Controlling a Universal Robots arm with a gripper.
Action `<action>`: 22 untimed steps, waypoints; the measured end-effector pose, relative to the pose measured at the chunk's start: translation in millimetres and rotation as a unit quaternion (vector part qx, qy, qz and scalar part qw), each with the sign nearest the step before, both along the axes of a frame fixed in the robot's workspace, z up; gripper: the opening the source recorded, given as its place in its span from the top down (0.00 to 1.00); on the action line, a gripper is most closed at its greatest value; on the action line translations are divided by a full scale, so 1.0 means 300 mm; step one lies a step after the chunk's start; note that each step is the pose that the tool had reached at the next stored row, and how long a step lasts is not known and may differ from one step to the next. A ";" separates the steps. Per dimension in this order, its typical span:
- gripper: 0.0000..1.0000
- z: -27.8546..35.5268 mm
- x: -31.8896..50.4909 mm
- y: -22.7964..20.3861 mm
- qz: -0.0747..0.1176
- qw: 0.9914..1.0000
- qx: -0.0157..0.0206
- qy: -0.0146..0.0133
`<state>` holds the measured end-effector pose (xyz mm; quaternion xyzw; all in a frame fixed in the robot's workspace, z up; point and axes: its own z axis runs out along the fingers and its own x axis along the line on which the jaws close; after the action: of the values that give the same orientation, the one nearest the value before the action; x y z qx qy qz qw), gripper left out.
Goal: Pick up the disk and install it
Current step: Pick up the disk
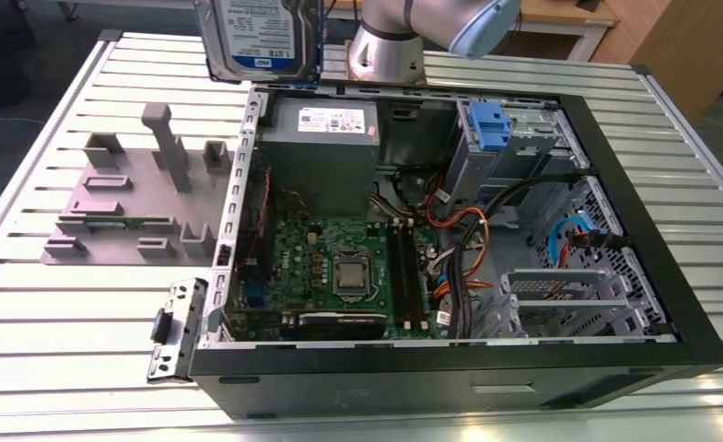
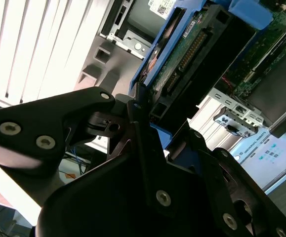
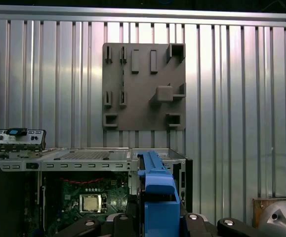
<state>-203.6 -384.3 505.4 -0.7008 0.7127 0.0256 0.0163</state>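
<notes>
The disk (image 1: 257, 37), a silver drive with a white-and-blue label in a blue bracket, hangs upright in the air above the far left corner of the open computer case (image 1: 693, 304) in the exterior view. In the second wrist view my gripper (image 2: 150, 123) is shut on the disk (image 2: 182, 54), its black fingers (image 2: 91, 106) clamped on the blue bracket, with the drive's circuit board and connector showing. In the first wrist view the disk's blue bracket edge (image 3: 157, 190) sticks out between the fingers of my gripper (image 3: 155, 219), above the case.
Inside the case lie the grey power-supply box (image 1: 324, 138), the motherboard (image 1: 336, 267) and a metal drive cage with a blue latch (image 1: 490, 124). A grey fixture plate (image 1: 103, 203) and a loose metal bracket (image 1: 177, 327) sit on the slatted table at the exterior view's left.
</notes>
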 end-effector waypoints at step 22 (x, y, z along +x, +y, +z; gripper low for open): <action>0.64 0.000 0.018 0.000 0.000 1.000 0.000 0.000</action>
<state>-198.3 -384.3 505.3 -0.7008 0.7128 0.0256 0.0163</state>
